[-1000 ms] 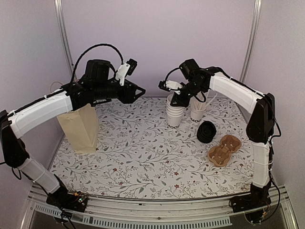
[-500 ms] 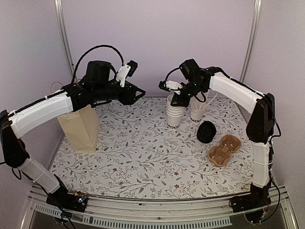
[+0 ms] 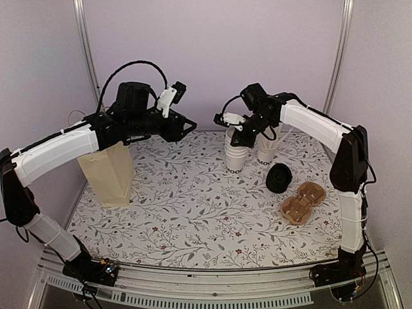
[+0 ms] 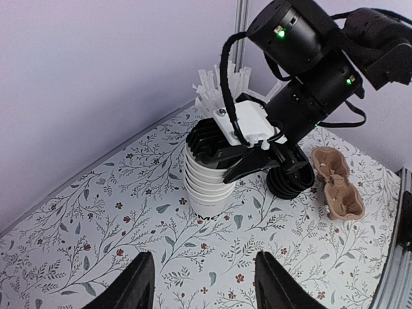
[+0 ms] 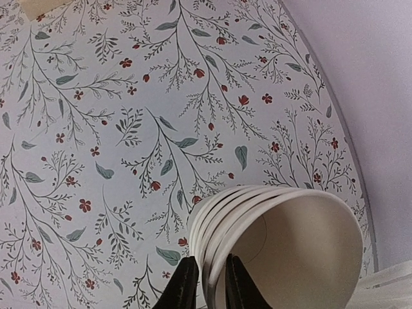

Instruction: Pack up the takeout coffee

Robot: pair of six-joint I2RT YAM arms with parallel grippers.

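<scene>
**Right claw closing on the cup rim; the way out is straight up**

The nested stack of small white paper cups, black lettering low on the bottom one, stands upright toward the back of the floral-patterned table, right of centre. Its long axis is vertical and the mouth opens upward. No lid is on it.

The right gripper comes down on the stack from above. In the right wrist view its two black fingers straddle the rim, one outside the wall and one inside the mouth, still a little apart and closing on the paper. Several rims sit close together there, so I cannot tell whether the pinch will take only the top cup or more than one. Since the cups nest along the vertical, pulling one free probably calls for a lift along that same line; a sideways pull could tip the stack.

The left gripper hangs well apart to the left with its jaws spread and nothing between them, facing the stack. The right arm is plainly the nearer.

Just beside the stack stands a white cup of straws; nearer the front lie a pile of round black plastic lids and a brown pulp carrier. The tall cream paper bag stands at far left.
</scene>
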